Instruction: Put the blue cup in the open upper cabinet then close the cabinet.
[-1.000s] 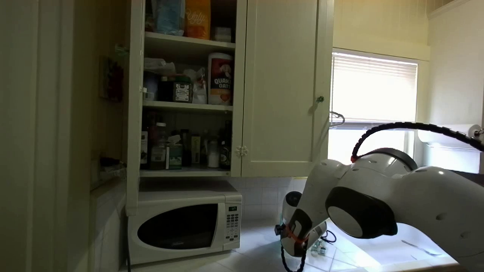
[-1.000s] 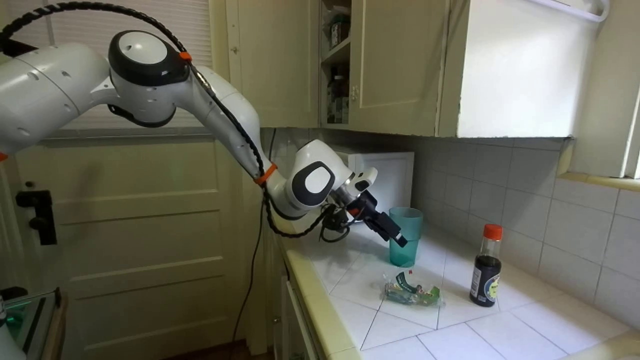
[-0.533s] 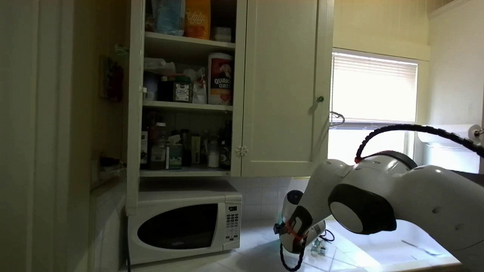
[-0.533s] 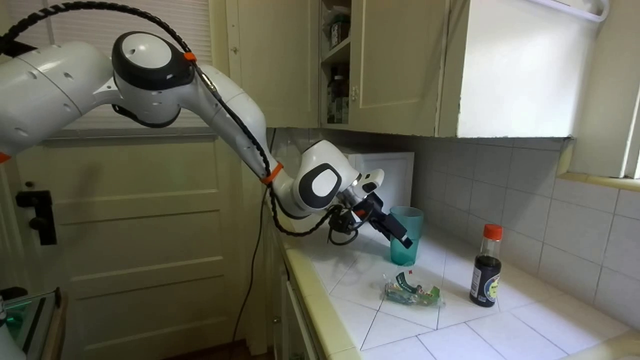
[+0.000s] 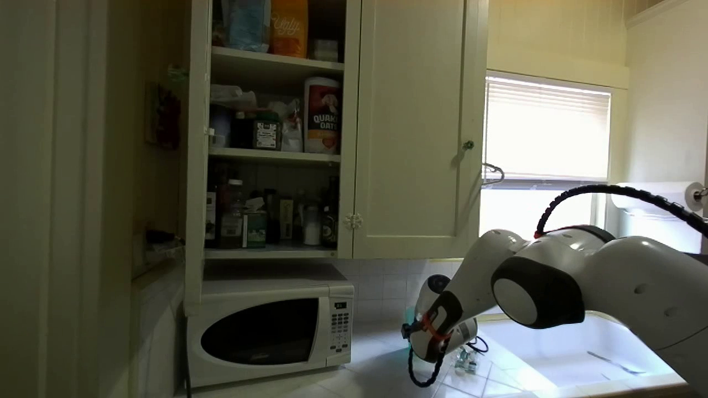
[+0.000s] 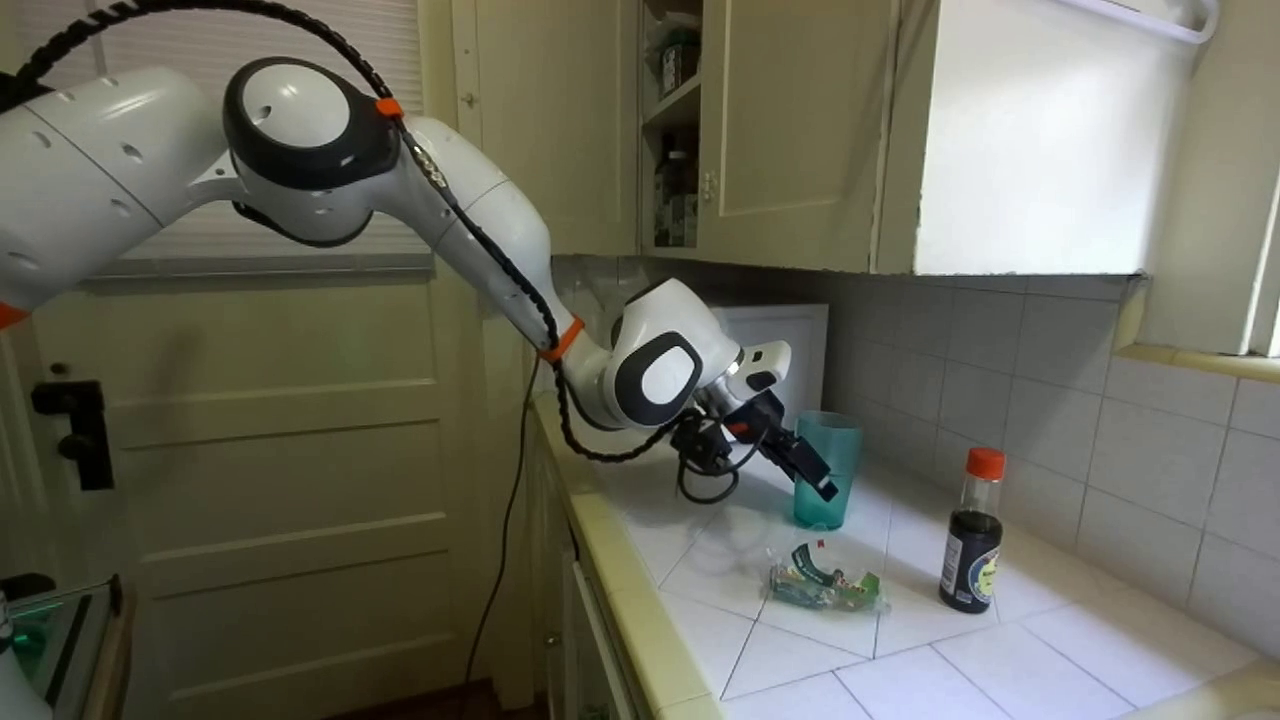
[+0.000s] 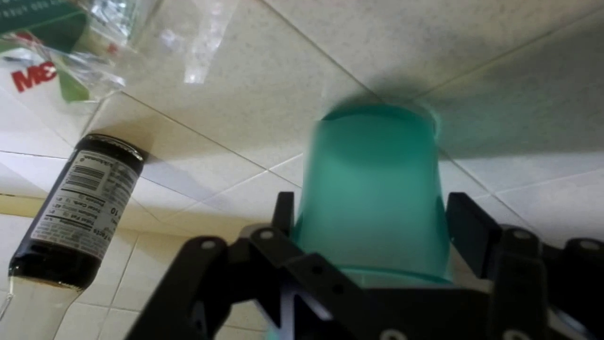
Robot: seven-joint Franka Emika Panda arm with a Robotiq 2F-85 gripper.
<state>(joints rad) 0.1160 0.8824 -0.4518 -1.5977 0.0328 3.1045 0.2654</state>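
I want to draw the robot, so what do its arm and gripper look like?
The arm is curvy and white, with white caps ringed in black. A bumpy black cable runs along it, tied with orange bands. The gripper is black, with two blocky jaws.

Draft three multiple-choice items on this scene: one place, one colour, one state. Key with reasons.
1. Where is the blue cup?
A) on top of the microwave
B) between the gripper fingers
C) in the sink

2. What colour is the cap of the dark bottle on the counter?
A) green
B) white
C) orange-red

3. What state is the upper cabinet in?
A) open, contents showing
B) shut
C) open, nothing inside

Key:
1 B: the wrist view shows a finger on either side of the cup.
2 C: an exterior view shows that colour plainly.
3 A: an exterior view shows the oats canister inside.
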